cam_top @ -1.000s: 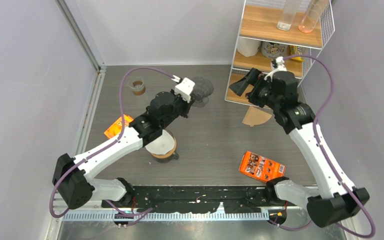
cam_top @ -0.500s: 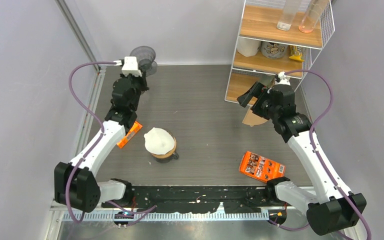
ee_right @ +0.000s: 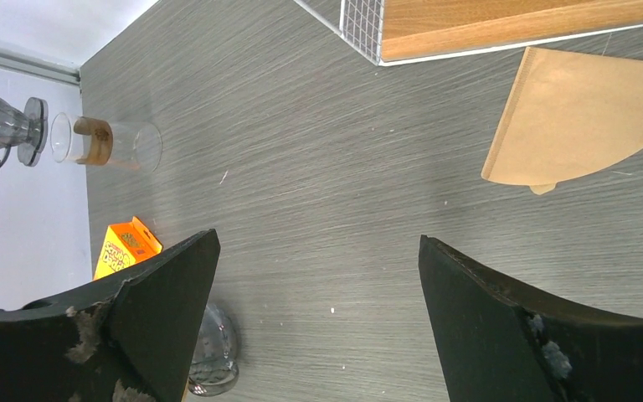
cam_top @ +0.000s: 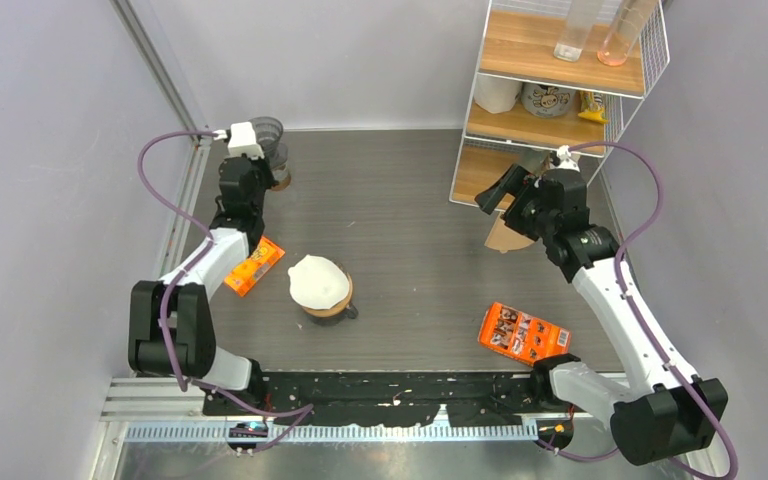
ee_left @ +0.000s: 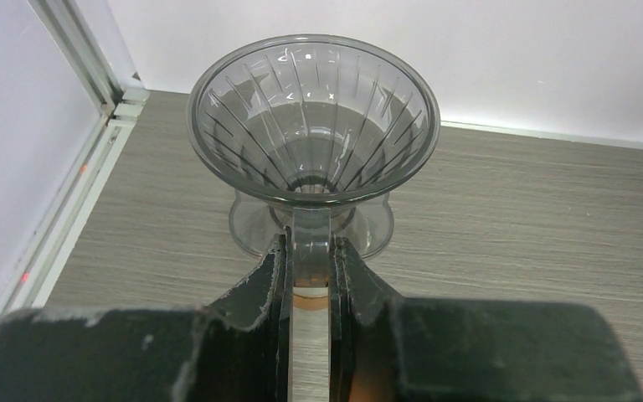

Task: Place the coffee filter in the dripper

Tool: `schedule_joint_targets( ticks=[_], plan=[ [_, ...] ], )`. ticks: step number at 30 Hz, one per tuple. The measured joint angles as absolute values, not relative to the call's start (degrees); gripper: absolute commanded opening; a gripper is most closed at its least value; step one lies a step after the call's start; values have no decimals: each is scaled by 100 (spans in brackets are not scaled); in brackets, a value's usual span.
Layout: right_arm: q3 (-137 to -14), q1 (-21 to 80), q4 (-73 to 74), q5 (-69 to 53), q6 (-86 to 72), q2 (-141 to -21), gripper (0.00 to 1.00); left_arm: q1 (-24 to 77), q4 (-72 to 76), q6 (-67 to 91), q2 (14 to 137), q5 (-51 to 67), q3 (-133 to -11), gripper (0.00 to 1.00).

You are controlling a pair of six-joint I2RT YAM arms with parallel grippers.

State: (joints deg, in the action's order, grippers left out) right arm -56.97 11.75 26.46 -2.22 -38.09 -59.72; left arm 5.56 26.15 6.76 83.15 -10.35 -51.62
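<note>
Nearest the arm bases, on the right, an orange packet (cam_top: 523, 332) lies flat on the worktop (cam_top: 410, 270); a little further in, towards the middle, a white paper cone (cam_top: 318, 281) sits on a glass server (cam_top: 332, 313), which it hides almost wholly from above; in the right wrist view that server is half behind a finger; a second orange packet (cam_top: 257, 264) lies left of the server, its left end under the left arm; further back on the right, the brown coffee filter (ee_right: 586, 117) lies flat on the worktop just in front of the wire shelf (cam_top: 550, 100), well apart from the dripper; from above, the right arm covers much of it; the right gripper (ee_right: 318, 243) hangs above the worktop near the filter, jaws spread wide; the shelf's top is cut off by the frame; farthest, in the back left corner, the left gripper (ee_left: 310, 251) is pinched narrow on the handle of the clear ribbed dripper (ee_left: 314, 126), which is upright; the handle is mostly buried between the fingers, and the base is held well clear of the worktop; a small glass (ee_right: 105, 142) stands near the dripper, partly hidden from above.
</note>
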Motion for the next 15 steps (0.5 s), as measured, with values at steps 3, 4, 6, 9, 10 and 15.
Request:
schedule_joint_targets(
  ticks=[3, 4, 6, 9, 10, 15],
  plan=[
    [-5651, 1175, 2591, -276, -3881, -6036, 95, 495, 2635, 821, 8379, -1002, -5148, 0],
    [-5638, 1173, 2571, -301, -3905, -6051, 95, 478, 2679, 886, 8379, -967, -5124, 0],
    [-5631, 1166, 2550, -375, -3951, -6101, 95, 469, 2755, 991, 8379, -915, -5105, 0],
    [-5631, 1149, 2506, -440, -3988, -6154, 95, 469, 2818, 1063, 8385, -871, -5085, 0],
    [-5629, 1149, 2497, -462, -4005, -6156, 96, 469, 2840, 1057, 8390, -871, -5074, 0],
    [-5605, 1142, 2443, -510, -4073, -6154, 95, 469, 2862, 958, 8401, -930, -4987, 0]
  ],
)
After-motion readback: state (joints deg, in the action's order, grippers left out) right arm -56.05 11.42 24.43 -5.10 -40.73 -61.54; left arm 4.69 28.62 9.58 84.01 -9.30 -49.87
